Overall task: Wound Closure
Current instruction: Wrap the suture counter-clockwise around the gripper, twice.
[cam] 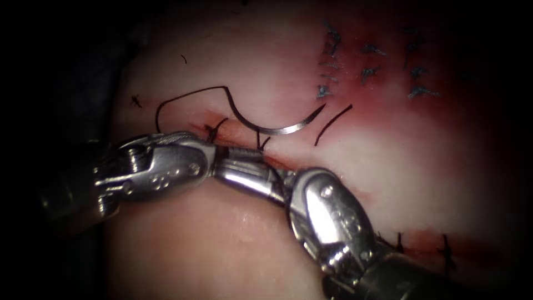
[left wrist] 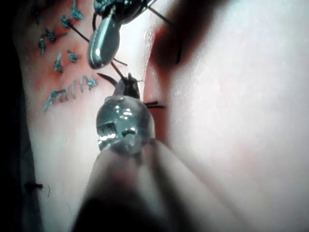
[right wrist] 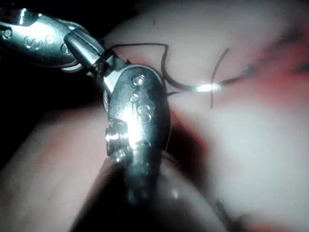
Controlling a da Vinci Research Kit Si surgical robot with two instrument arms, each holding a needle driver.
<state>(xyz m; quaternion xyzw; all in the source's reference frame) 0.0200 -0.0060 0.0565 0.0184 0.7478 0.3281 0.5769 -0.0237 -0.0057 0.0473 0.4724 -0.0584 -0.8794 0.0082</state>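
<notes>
We see the tissue (cam: 233,233) with its cut (cam: 239,135) running across. The left tool (cam: 252,166) reaches in level from the left, the right tool (cam: 283,176) slants up from the lower right, and their tips meet at the cut; we cannot tell either's jaw state or hold. The needle (cam: 277,129) lies free above the cut, thread (cam: 183,99) trailing left.

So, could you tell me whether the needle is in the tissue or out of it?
Out: the needle lies loose on the tissue, its whole curve showing, neither tool holding it.
</notes>
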